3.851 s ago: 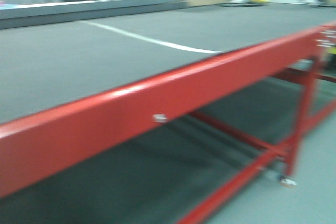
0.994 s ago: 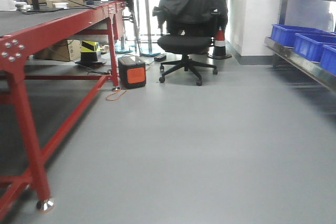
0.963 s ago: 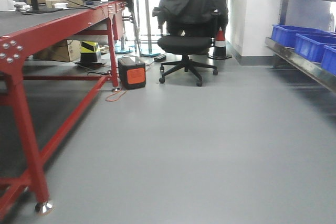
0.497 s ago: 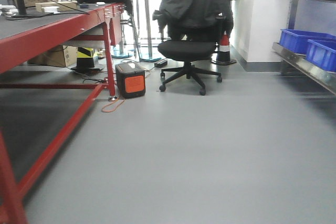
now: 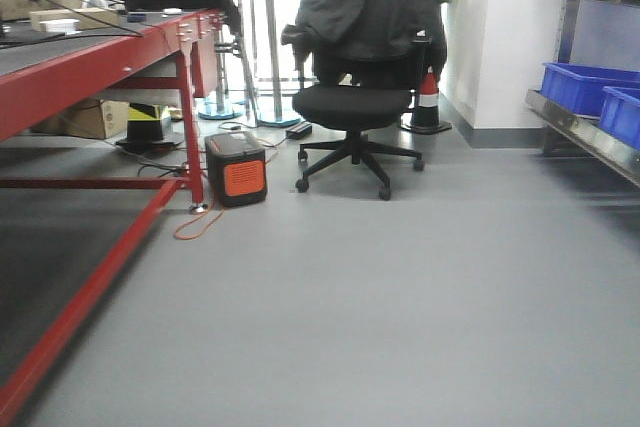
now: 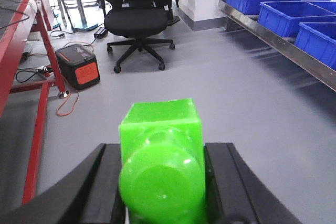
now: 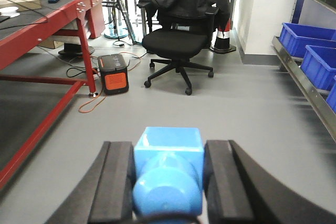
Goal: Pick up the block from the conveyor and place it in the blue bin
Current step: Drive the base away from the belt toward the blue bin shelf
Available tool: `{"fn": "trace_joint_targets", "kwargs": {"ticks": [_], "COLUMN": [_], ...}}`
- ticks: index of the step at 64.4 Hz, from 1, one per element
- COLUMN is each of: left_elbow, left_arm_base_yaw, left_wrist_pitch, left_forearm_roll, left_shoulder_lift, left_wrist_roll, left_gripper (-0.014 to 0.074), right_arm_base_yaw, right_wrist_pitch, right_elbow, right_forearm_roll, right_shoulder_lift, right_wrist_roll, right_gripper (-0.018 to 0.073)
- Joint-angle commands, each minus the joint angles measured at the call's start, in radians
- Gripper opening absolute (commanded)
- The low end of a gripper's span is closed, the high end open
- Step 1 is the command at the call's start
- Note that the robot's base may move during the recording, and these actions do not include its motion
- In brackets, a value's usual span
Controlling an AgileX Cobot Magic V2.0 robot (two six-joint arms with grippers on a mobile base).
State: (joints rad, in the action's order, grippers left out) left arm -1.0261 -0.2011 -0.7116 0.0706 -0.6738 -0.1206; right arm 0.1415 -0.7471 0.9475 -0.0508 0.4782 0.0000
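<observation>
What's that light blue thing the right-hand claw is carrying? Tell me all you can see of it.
The blue block looks like smooth, light blue plastic: a squarish body with a rounded knob facing the camera. It is clamped between the right gripper's two black fingers, one against each side, held above the grey floor.

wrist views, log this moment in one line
left hand: shut on green block | right hand: shut on blue block | blue bins: on shelf at right
</observation>
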Motion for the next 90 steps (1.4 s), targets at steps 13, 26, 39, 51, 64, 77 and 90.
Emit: {"fn": "trace_joint_targets", "kwargs": {"ticks": [13,26,39,51,64,77,90], "left_elbow": [-0.001,-0.001,-0.001,-0.001,-0.001,-0.001,-0.001], "left_arm_base_yaw": [-0.006,-0.006,-0.006,-0.006,-0.006,-0.006,-0.006], "left_wrist_pitch": [0.021,0.021,0.021,0.021,0.021,0.021,0.021], "left_forearm_roll": [0.008,0.008,0.008,0.008,0.008,0.008,0.008], "left_shoulder_lift": [0.005,0.005,0.005,0.005,0.005,0.005,0.005], "left_wrist_roll": [0.002,0.002,0.002,0.002,0.002,0.002,0.002], "left_gripper": [-0.0111,-0.0111,-0.0111,-0.0111,-0.0111,-0.0111,-0.0111], "right_arm_base_yaw": [0.002,0.002,0.002,0.002,0.002,0.002,0.002], "right_wrist_pitch": [0.022,0.022,0.022,0.022,0.022,0.022,0.022], "right_elbow": [0.007,0.007,0.007,0.007,0.007,0.007,0.007], "right_forearm_roll": [0.007,0.007,0.007,0.007,0.007,0.007,0.007], "right_shoulder_lift": [-0.002,-0.002,-0.002,-0.002,-0.002,-0.002,-0.002], "right_wrist_roll": [0.0,0.0,0.0,0.0,0.0,0.0,0.0], "right_gripper": [-0.0151,-0.0151,-0.0151,-0.0151,-0.0151,-0.0151,-0.0151]}}
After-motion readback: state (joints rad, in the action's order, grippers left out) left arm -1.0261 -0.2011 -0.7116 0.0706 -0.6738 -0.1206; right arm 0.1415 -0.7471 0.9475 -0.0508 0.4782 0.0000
